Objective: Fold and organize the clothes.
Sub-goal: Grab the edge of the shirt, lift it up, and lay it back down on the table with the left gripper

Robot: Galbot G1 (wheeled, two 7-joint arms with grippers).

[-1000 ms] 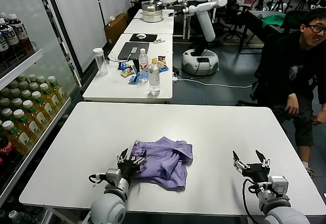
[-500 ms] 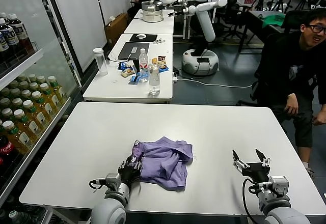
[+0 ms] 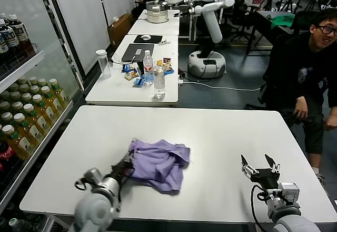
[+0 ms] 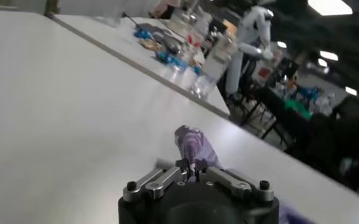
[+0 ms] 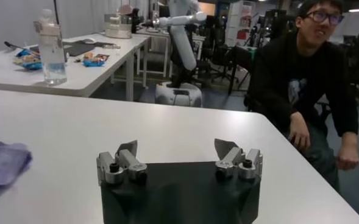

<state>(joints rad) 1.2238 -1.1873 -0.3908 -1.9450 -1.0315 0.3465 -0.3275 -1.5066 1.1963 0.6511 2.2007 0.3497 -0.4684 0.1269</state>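
Head view shows one white table (image 3: 221, 132) in a workshop, two more white tables behind it, a drinks cooler (image 3: 21, 100) at the robot's left, one seated man (image 3: 308, 68) and another robot (image 3: 210, 16) farther back. One lavender T-shirt (image 3: 158, 163) lies crumpled on the near table. Left gripper (image 3: 125, 164) is pinched tight on its left edge; right gripper (image 3: 260, 167) rests well apart, jaws spread wide, holding nothing.

Left gripper (image 3: 126, 164) clamped low at table's near-left, right gripper (image 3: 260, 164) spread wide, near-right.
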